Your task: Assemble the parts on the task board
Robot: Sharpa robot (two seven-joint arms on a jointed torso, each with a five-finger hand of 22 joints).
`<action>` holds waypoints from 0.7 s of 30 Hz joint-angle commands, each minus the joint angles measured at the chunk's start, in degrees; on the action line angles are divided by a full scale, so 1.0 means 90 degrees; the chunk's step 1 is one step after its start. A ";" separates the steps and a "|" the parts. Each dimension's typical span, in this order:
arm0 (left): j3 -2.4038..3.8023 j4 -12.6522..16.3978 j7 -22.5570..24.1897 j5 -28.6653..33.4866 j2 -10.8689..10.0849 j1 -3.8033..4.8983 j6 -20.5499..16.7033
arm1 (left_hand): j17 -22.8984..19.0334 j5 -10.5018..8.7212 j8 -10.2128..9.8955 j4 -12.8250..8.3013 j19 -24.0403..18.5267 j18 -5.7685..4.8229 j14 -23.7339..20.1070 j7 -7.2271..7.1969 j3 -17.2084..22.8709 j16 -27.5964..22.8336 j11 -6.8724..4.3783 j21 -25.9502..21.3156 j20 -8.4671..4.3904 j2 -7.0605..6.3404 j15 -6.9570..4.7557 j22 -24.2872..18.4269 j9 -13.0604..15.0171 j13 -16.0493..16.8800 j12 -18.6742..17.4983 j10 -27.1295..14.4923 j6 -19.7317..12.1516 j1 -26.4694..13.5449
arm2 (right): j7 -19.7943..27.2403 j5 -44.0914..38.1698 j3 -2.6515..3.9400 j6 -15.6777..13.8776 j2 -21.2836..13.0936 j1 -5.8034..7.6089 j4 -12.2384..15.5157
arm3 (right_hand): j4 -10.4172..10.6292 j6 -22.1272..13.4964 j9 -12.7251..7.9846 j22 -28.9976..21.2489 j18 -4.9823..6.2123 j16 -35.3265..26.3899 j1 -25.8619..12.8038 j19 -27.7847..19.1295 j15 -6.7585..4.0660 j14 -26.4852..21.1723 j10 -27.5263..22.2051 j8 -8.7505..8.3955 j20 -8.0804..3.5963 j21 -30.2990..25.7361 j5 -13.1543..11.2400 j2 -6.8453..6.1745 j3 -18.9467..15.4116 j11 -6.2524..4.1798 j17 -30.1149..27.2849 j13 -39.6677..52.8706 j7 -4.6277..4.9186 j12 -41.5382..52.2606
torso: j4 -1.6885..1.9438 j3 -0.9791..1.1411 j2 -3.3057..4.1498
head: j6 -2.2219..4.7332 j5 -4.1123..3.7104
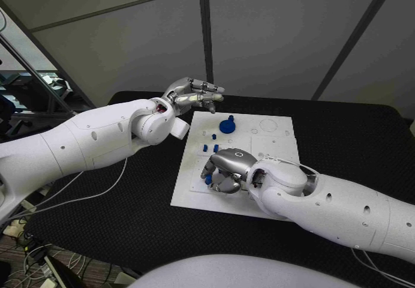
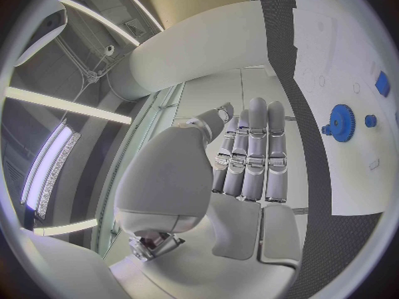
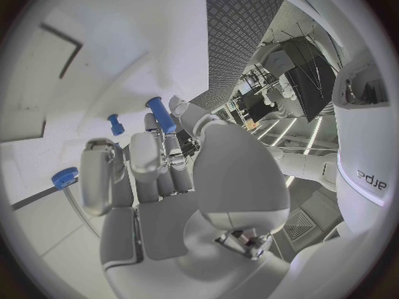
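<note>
Your right hand (image 1: 226,171) pinches a blue peg (image 3: 160,113) in its fingers (image 3: 158,154), with more blue pegs (image 1: 214,147) just beyond them. Your left hand (image 1: 192,94) hovers empty, fingers together, beside the blue gear (image 1: 226,126).

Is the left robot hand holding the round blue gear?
No, the left robot hand is raised off the white plate with nothing in it, while the round blue gear lies on the white task board.
</note>
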 commanded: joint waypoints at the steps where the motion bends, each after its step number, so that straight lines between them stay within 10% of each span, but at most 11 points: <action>1: 0.0005 0.0005 -0.0004 0.0032 -0.0005 0.0010 0.0067 | -0.0005 -0.0014 -0.0037 0.0011 -0.0002 -0.0079 0.0004 0.0033 -0.0042 -0.0038 0.0002 -0.0024 0.0027 0.0031 0.0049 -0.0011 0.0001 0.0004 -0.0014 -0.0044 -0.0026 -0.0011 | 0.0099 -0.0071 -0.0003 -0.0268 0.0010 0.0016 0.0009 | -0.0003 -0.0129 -0.0012 0.0457 0.0088 -0.0041 -0.0021 -0.0023 0.0049 -0.0006 -0.0112 -0.0016 0.0058 -0.0060 -0.0025 -0.0040 -0.0070 0.0002 -0.0038 0.0007 -0.0025 -0.0016 | 0.0004 0.0000 -0.0003 | 0.0005 0.0002; 15: 0.0004 0.0003 -0.0023 0.0032 -0.0020 0.0010 0.0074 | -0.0005 -0.0014 -0.0037 0.0011 -0.0002 -0.0079 0.0004 0.0033 -0.0042 -0.0038 0.0002 -0.0024 0.0027 0.0031 0.0049 -0.0011 0.0001 0.0004 -0.0014 -0.0044 -0.0026 -0.0011 | 0.0363 0.0054 -0.0006 -0.1439 -0.0181 -0.0005 0.0182 | 0.0021 -0.0450 -0.0005 0.0086 0.0185 -0.0278 0.0075 -0.0216 0.0113 -0.0093 -0.0566 -0.0001 0.0121 -0.0429 -0.0015 -0.0093 -0.0540 0.0080 -0.0411 0.0013 -0.0136 -0.0008 | -0.0003 0.0007 -0.0005 | 0.0041 -0.0007; 21: 0.0000 -0.0004 -0.0024 0.0032 -0.0043 0.0010 0.0077 | -0.0005 -0.0014 -0.0037 0.0011 -0.0002 -0.0079 0.0004 0.0033 -0.0042 -0.0038 0.0002 -0.0024 0.0027 0.0031 0.0049 -0.0011 0.0001 0.0004 -0.0014 -0.0044 -0.0026 -0.0011 | 0.0241 0.0337 0.0016 -0.1646 -0.0876 -0.0008 0.0688 | 0.0116 -0.0274 0.0024 0.0039 0.0198 -0.0330 0.0106 -0.0228 0.0075 -0.0093 -0.0288 0.0053 0.0108 -0.0485 -0.0010 -0.0025 -0.0697 0.0016 -0.0490 0.0070 0.0001 0.0123 | -0.0008 -0.0007 -0.0031 | 0.0129 -0.0131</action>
